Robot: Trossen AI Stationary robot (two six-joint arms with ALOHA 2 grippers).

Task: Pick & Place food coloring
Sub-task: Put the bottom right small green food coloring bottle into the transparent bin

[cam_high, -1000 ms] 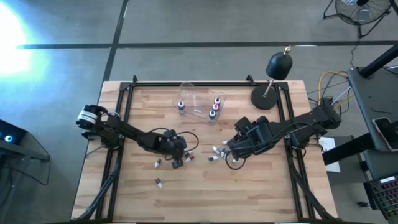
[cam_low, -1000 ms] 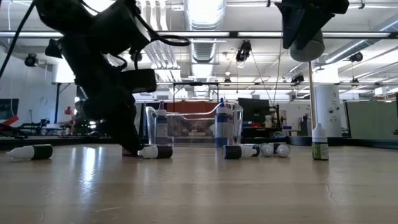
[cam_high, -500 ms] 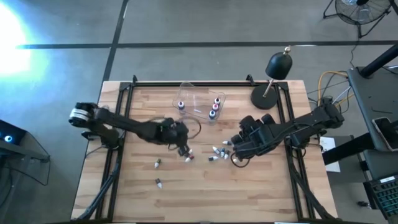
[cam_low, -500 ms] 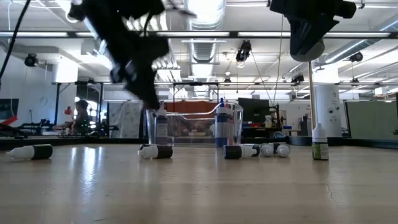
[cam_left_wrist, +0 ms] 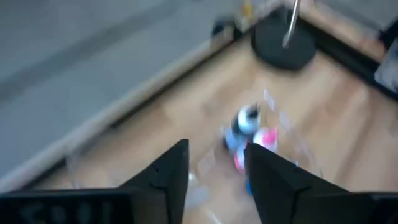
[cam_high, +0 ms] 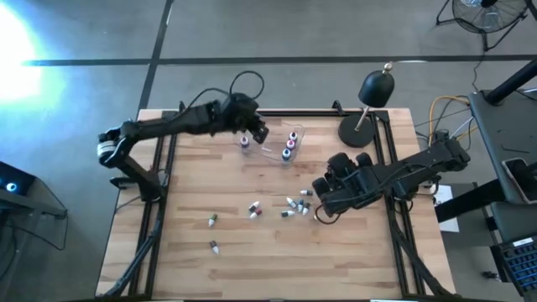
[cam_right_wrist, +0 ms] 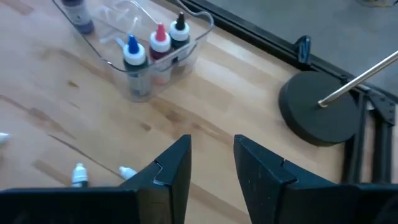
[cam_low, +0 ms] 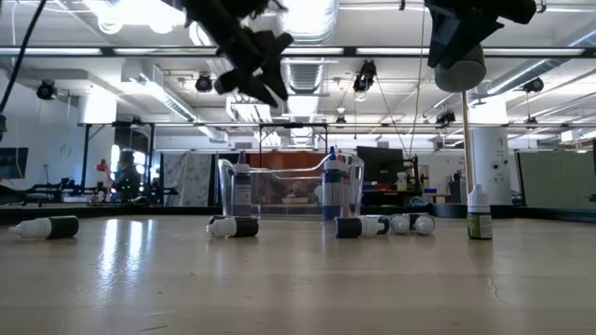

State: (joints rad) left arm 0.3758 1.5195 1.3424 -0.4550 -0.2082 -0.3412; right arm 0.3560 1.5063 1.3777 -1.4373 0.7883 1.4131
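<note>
The food coloring bottles are in two groups. Several stand upright in the clear plastic tub [cam_high: 270, 141] at the table's far middle: a blue [cam_right_wrist: 133, 55], a red [cam_right_wrist: 160, 38], a dark [cam_right_wrist: 180, 26] and a purple one [cam_right_wrist: 77, 14]. Others lie loose on the wood, among them one [cam_high: 252, 210], a cluster [cam_high: 294, 204] and two apart [cam_high: 212, 221]; a green one [cam_low: 479, 216] stands upright. My left gripper [cam_high: 258, 132] hovers high over the tub, open [cam_left_wrist: 216, 163], with nothing visible between its fingers in the blurred wrist view. My right gripper [cam_high: 317, 200] hangs partly closed just right of the cluster.
A black lamp with a round base [cam_high: 353, 132] and dark head [cam_high: 377, 87] stands at the far right corner. Black rails [cam_high: 168, 134] frame the table's edges. Bare wood lies along the near side [cam_high: 277, 260].
My left gripper has risen from the table top beside the loose bottles and swung fast toward the far edge, ending high above the tub. The bottles lying on the wood have stayed where they were.
</note>
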